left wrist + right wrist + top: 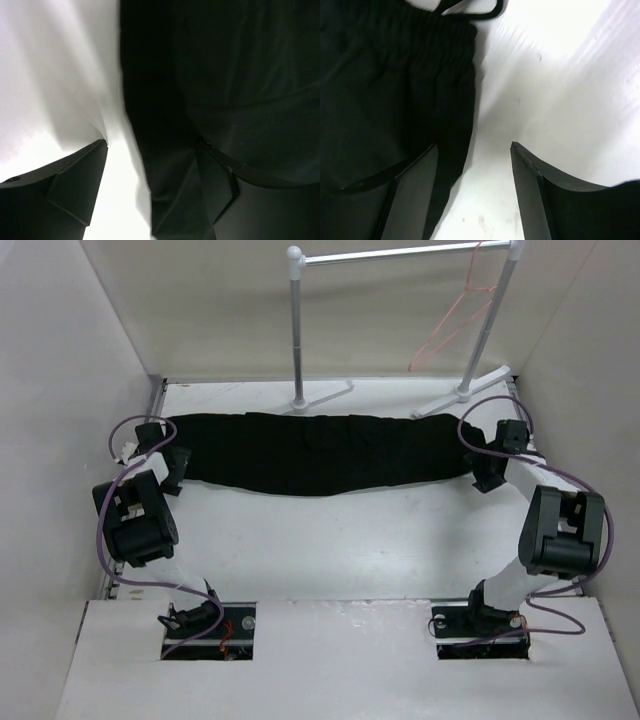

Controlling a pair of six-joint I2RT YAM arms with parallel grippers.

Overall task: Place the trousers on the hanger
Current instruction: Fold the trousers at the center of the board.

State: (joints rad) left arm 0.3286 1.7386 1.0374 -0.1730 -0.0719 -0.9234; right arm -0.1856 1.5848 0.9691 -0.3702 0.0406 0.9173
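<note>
Top external view: the trousers (320,452) lie flat across the middle of the frame as a long black band, not yet lifted. The hanger (455,325) hangs on the rail (400,252) at upper right. The left gripper (152,145) and right gripper (474,145) sit spread over either end; gripping and draping are both left to do.

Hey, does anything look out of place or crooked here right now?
Only the hanger: it hangs slanted from the rail at back right, its triangle pointing down-left. The trousers lie stretched flat across the table, with nothing spilled or visibly damaged.
</note>
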